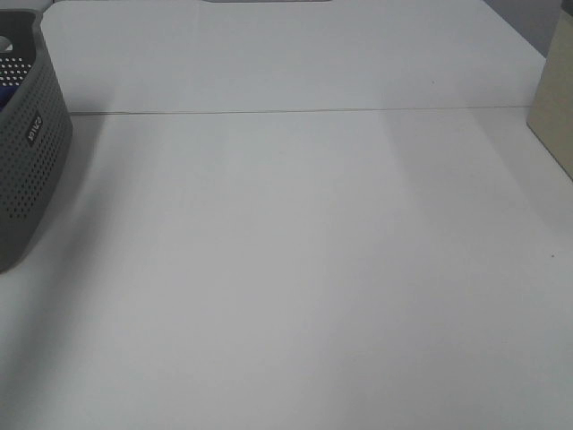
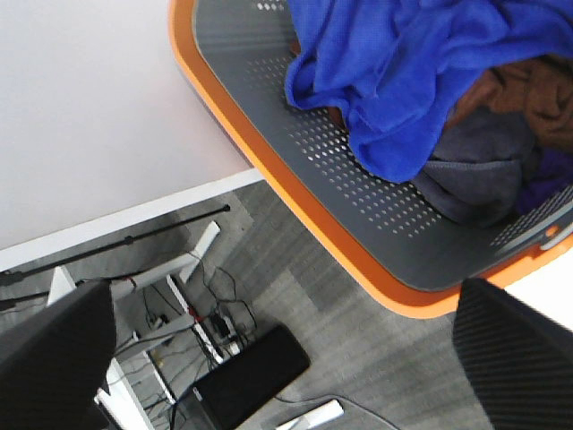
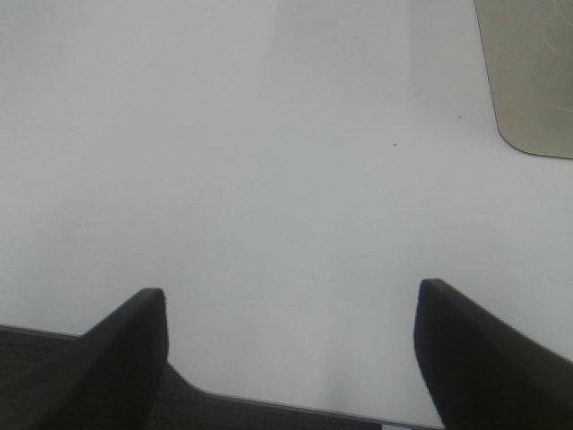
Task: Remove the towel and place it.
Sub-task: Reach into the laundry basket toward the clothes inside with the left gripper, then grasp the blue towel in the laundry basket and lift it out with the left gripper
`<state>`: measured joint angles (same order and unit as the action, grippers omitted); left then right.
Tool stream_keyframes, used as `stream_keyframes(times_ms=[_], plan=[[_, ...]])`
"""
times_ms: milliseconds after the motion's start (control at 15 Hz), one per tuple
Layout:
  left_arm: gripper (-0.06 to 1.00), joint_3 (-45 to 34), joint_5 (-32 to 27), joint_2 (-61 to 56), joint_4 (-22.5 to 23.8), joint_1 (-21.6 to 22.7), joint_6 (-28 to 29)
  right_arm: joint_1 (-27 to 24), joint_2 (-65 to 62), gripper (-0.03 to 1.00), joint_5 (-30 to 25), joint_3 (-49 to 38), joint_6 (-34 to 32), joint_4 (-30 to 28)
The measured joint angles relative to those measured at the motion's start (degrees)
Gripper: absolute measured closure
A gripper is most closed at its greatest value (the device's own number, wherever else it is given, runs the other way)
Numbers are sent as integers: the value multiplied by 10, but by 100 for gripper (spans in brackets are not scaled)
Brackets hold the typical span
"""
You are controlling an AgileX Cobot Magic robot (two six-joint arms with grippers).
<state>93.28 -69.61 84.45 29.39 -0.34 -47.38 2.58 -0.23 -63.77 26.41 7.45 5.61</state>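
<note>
The royal-blue plush towel [image 2: 403, 63] lies bunched in the grey perforated basket [image 2: 358, 179], which has an orange rim, on top of a brown cloth [image 2: 528, 90] and a dark grey cloth [image 2: 474, 170]. My left gripper [image 2: 286, 358] is open and empty, its fingers [image 2: 54, 358] wide apart, off the basket's rim and apart from the towel. In the exterior high view the basket [image 1: 31, 152] stands at the table's left edge with a sliver of blue [image 1: 4, 95] inside; neither gripper shows there. My right gripper [image 3: 291, 358] is open and empty over bare white table near its edge.
A beige container [image 1: 555, 98] stands at the right edge of the white table [image 1: 295, 269]; it also shows in the right wrist view [image 3: 528, 72]. A seam [image 1: 295, 111] crosses the table at the back. The floor with cables and a black box [image 2: 251, 376] lies beyond the table edge.
</note>
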Motion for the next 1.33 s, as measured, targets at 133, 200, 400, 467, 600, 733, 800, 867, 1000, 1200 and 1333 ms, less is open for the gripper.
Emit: stream_keyframes(times_ms=[133, 200, 400, 467, 600, 733, 800, 867, 1000, 1200, 1333], plan=[[-2, 0, 0, 42, -16, 32, -18, 0, 0, 20, 0, 0, 0, 0], [-2, 0, -1, 73, -23, 48, -29, 0, 0, 20, 0, 0, 0, 0], [-2, 0, 5, 154, -29, 65, -57, 0, 0, 20, 0, 0, 0, 0], [-2, 0, 32, 181, -30, 66, -64, 0, 0, 20, 0, 0, 0, 0], [-2, 0, 102, 229, -30, 66, -76, 0, 0, 20, 1, 0, 0, 0], [-2, 0, 140, 273, -18, 66, -83, 0, 0, 20, 1, 0, 0, 0], [-2, 0, 155, 292, -7, 66, -83, 0, 0, 20, 1, 0, 0, 0], [-2, 1, 167, 311, 1, 66, -84, 0, 0, 20, 1, 0, 0, 0], [-2, 14, 175, 344, 14, 66, -84, 0, 0, 20, 1, 0, 0, 0], [0, 81, 176, 391, 7, 69, -85, 0, 0, 20, 1, 0, 0, 0], [4, 87, 174, 394, -6, 69, -102, 0, 0, 20, 1, 0, 0, 0]])
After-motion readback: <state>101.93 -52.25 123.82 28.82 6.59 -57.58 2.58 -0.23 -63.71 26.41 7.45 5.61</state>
